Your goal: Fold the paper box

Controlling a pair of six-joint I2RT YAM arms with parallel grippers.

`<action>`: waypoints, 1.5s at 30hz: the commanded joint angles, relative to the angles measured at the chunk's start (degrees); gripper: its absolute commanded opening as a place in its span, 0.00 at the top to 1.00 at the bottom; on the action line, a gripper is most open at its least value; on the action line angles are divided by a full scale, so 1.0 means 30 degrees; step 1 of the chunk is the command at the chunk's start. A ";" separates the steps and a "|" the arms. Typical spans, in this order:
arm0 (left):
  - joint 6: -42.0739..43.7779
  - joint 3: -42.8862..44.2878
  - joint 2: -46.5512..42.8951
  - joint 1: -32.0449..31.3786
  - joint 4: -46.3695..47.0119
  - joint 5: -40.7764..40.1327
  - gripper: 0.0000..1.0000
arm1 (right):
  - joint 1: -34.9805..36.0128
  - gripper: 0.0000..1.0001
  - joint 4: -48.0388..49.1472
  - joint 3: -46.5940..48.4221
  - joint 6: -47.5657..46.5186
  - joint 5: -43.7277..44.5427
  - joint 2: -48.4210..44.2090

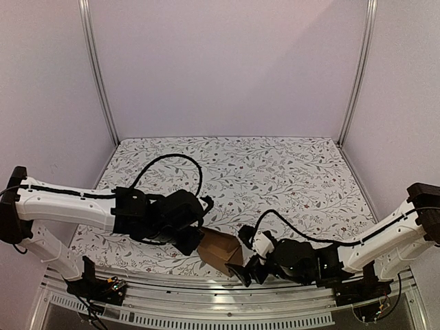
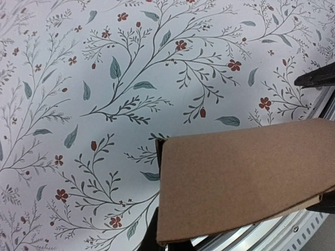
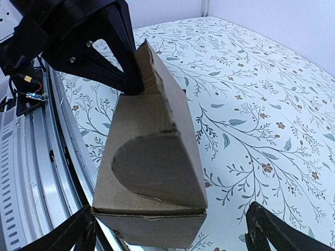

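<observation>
- Pale lilac walls (image 1: 227, 62) and aluminium posts (image 1: 96, 69) close in a table (image 1: 289, 172) covered in a leaf-and-flower print.
- The paper box (image 1: 218, 251), plain brown card, sits at the table's near edge, just off the middle, between the two arms.
- In the right wrist view, a rounded flap lies folded over the box end that faces the camera.
- The left pincer (image 1: 198, 237) is closed, its black fingertips pinching the box's upper far edge.
- The left wrist view shows a flat brown panel reaching out over the near edge.
- The right pincer (image 1: 244, 265) is spread wide, its fingers (image 3: 269, 230) on either side of the box's near end, the right-hand one well clear of it.
</observation>
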 commanded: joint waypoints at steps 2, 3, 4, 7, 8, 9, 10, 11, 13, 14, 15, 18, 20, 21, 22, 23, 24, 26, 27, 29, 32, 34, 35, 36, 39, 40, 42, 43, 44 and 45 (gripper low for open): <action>-0.1280 0.0364 0.1114 -0.0604 -0.2073 -0.0161 1.00 | 0.0063 0.01 -0.2863 -0.0029 -0.0311 -0.0963 -0.2596; -0.1559 0.0476 0.1231 -0.0627 -0.2072 -0.0285 1.00 | 0.0048 0.01 -0.3505 0.0010 -0.0237 -0.0934 -0.3185; -0.1829 0.0544 0.1330 -0.0640 -0.2112 -0.0421 1.00 | 0.0028 0.01 -0.4387 0.0128 0.0015 -0.0740 -0.3628; -0.2878 0.0806 0.1724 -0.0743 -0.2155 -0.0949 1.00 | -0.0106 0.01 -0.8046 0.1221 0.1410 0.0233 -0.5265; -0.3359 0.0934 0.1875 -0.0772 -0.2269 -0.1222 1.00 | -0.0219 0.01 -0.9320 0.1697 0.1665 0.0274 -0.5554; -0.3786 0.1059 0.1978 -0.0812 -0.2327 -0.1472 1.00 | -0.0346 0.01 -1.0526 0.2280 0.2080 0.0407 -0.5932; -0.4235 0.1218 0.2094 -0.0858 -0.2452 -0.1753 1.00 | -0.0476 0.01 -1.1812 0.2858 0.2722 0.0405 -0.6089; -0.4847 0.1406 0.2211 -0.0896 -0.2661 -0.2154 1.00 | -0.0587 0.01 -1.2867 0.3406 0.3055 0.0390 -0.6112; -0.5742 0.1703 0.2350 -0.1003 -0.2820 -0.2597 1.00 | -0.0627 0.01 -1.4142 0.4268 0.3619 0.0446 -0.5996; -0.6134 0.1822 0.2422 -0.1083 -0.2894 -0.2889 1.00 | -0.0621 0.01 -1.4454 0.4553 0.3962 0.0604 -0.5906; -0.6535 0.1932 0.2516 -0.1185 -0.2984 -0.3153 1.00 | -0.0627 0.01 -1.4676 0.4776 0.4259 0.0833 -0.5847; -0.7466 0.2454 0.2993 -0.1412 -0.3412 -0.3836 1.00 | -0.0665 0.01 -1.5550 0.5568 0.5574 0.1684 -0.5460; -0.8320 0.3093 0.3478 -0.1526 -0.4097 -0.4340 1.00 | -0.0691 0.03 -1.6027 0.6299 0.6182 0.1917 -0.5077; -0.8713 0.3435 0.3764 -0.1584 -0.4423 -0.4605 1.00 | -0.0717 0.05 -1.6323 0.6598 0.6523 0.2172 -0.4880; -0.9033 0.3752 0.4020 -0.1668 -0.4662 -0.4788 1.00 | -0.0734 0.07 -1.6551 0.6913 0.6767 0.2402 -0.4711; -0.9336 0.4070 0.4279 -0.1734 -0.4820 -0.4903 1.00 | -0.0748 0.10 -1.6704 0.7132 0.7069 0.2585 -0.4420; -0.9554 0.4348 0.4553 -0.1815 -0.4917 -0.4976 1.00 | -0.0779 0.12 -1.6825 0.7325 0.7359 0.2761 -0.4208; -0.9996 0.5017 0.5068 -0.2005 -0.5044 -0.5038 1.00 | -0.0901 0.17 -1.7141 0.7666 0.7905 0.3170 -0.3870; -1.0160 0.5250 0.5300 -0.2105 -0.5124 -0.5055 1.00 | -0.1021 0.20 -1.7290 0.7787 0.8145 0.3212 -0.3792; -1.0669 0.5660 0.5696 -0.2268 -0.5321 -0.5271 1.00 | -0.1235 0.24 -1.7377 0.7845 0.8795 0.3412 -0.3671; -1.1184 0.6051 0.6053 -0.2434 -0.5425 -0.5451 1.00 | -0.1645 0.31 -1.7431 0.7923 0.9448 0.3389 -0.3553; -1.1454 0.6239 0.6157 -0.2450 -0.5435 -0.5587 1.00 | -0.1794 0.36 -1.7452 0.7992 0.9584 0.3405 -0.3364; -1.1540 0.6319 0.6194 -0.2454 -0.5415 -0.5596 1.00 | -0.1851 0.37 -1.7457 0.8062 0.9651 0.3384 -0.3270; -1.1583 0.6402 0.6221 -0.2458 -0.5434 -0.5623 1.00 | -0.1902 0.39 -1.7450 0.8169 0.9644 0.3392 -0.3144; -1.1702 0.6623 0.6382 -0.2453 -0.5459 -0.5626 1.00 | -0.2084 0.44 -1.7483 0.8467 0.9559 0.3137 -0.2644; -1.1706 0.6681 0.6405 -0.2444 -0.5476 -0.5641 1.00 | -0.2118 0.44 -1.7454 0.8557 0.9567 0.3105 -0.2448; -1.1770 0.6791 0.6488 -0.2442 -0.5552 -0.5684 1.00 | -0.2157 0.45 -1.7452 0.8755 0.9547 0.3168 -0.2147; -1.1747 0.6831 0.6539 -0.2453 -0.5568 -0.5685 1.00 | -0.2182 0.46 -1.7413 0.8849 0.9530 0.3094 -0.2006; -1.1715 0.6880 0.6568 -0.2444 -0.5570 -0.5707 1.00 | -0.2267 0.47 -1.7379 0.8964 0.9494 0.2982 -0.1779; -1.1711 0.6919 0.6619 -0.2435 -0.5596 -0.5713 1.00 | -0.2287 0.48 -1.7371 0.9077 0.9435 0.2906 -0.1658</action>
